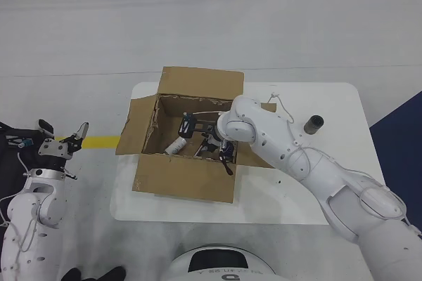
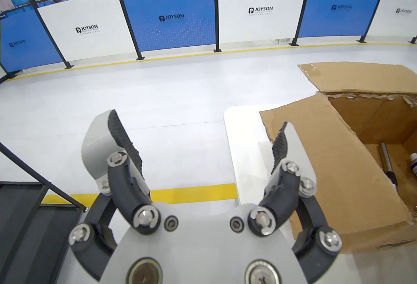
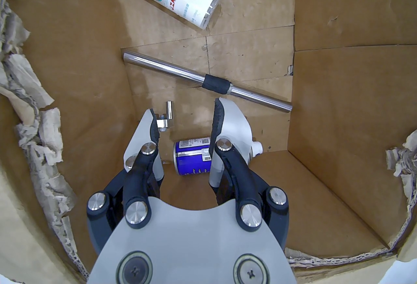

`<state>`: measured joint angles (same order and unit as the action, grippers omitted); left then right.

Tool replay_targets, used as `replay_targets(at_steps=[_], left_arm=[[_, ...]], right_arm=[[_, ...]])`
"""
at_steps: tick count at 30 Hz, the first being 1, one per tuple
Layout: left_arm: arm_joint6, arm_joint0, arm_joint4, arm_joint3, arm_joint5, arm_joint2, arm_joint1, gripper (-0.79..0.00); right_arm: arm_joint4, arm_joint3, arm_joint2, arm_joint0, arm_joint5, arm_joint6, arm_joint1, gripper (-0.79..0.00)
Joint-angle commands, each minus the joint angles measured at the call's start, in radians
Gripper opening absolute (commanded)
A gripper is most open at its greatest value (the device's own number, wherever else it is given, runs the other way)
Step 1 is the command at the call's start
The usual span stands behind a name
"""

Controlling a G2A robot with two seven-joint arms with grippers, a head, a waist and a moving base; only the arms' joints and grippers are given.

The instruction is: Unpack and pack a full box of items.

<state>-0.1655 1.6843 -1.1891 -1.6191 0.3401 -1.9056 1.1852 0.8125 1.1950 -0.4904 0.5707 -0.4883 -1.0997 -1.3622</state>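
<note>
Right gripper (image 3: pixel 185 112) hangs inside the box (image 3: pixel 342 96), fingers spread over the blue can (image 3: pixel 192 157), likely to lift it out; left gripper (image 2: pixel 198 122) sits aside, fingers spread.

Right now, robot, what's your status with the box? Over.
Right gripper: jaws open, down in the box, over the blue can. Left gripper: jaws open, off beside the table. Small fitting close by one jaw.
</note>
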Motion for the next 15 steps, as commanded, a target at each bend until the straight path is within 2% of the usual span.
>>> replay_targets(at_steps=[1, 8, 9, 12, 15], left_arm=[[0.000, 0.000, 0.000, 0.000, 0.000, 0.000, 0.000, 0.000], [0.000, 0.000, 0.000, 0.000, 0.000, 0.000, 0.000, 0.000], [0.000, 0.000, 0.000, 0.000, 0.000, 0.000, 0.000, 0.000], [0.000, 0.000, 0.000, 0.000, 0.000, 0.000, 0.000, 0.000], [0.000, 0.000, 0.000, 0.000, 0.000, 0.000, 0.000, 0.000]], right_arm=[[0.000, 0.000, 0.000, 0.000, 0.000, 0.000, 0.000, -0.440], [0.000, 0.000, 0.000, 0.000, 0.000, 0.000, 0.000, -0.440], [0.000, 0.001, 0.002, 0.005, -0.002, 0.003, 0.000, 0.000], [0.018, 0.010, 0.020, 0.008, -0.011, -0.001, -0.006, 0.000], [-0.045, 0.013, 0.012, 0.005, -0.056, 0.012, -0.013, 0.000]])
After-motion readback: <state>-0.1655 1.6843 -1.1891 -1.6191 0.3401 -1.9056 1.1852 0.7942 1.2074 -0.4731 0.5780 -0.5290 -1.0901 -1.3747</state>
